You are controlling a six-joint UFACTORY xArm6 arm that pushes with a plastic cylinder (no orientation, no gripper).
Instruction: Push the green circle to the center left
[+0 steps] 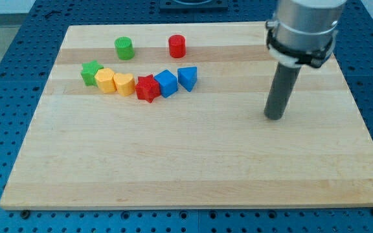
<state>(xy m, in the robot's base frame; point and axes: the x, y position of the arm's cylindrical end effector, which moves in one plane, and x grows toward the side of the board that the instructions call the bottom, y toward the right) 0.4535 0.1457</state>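
Resting on the wooden table (pixel 193 168) in the view's right half, my tip (pixel 274 118) is the lower end of a straight dark rod that hangs from a grey cylindrical mount; the arm carries no gripper, so nothing is clasped or released, and the tip touches no block. The green circle (pixel 124 48) is a short, bright green cylinder standing upright on its flat end, its round top face turned upward. It lies near the view's top left, well apart from the tip, far to the tip's left and higher in the view. Level with it, to its right, stands a red cylinder (pixel 177 46), apart from it. Just below these two a curved row of blocks runs from left to right: a green star (pixel 91 73), a yellow block (pixel 105 80) of rounded outline, a yellow heart-like block (pixel 124 84), a red star (pixel 147 88), a blue cube-like block (pixel 166 83) and a blue triangular block (pixel 188 77). The neighbours in this row touch or nearly touch. The green circle stands just above the green star and the first yellow block, clear of both.
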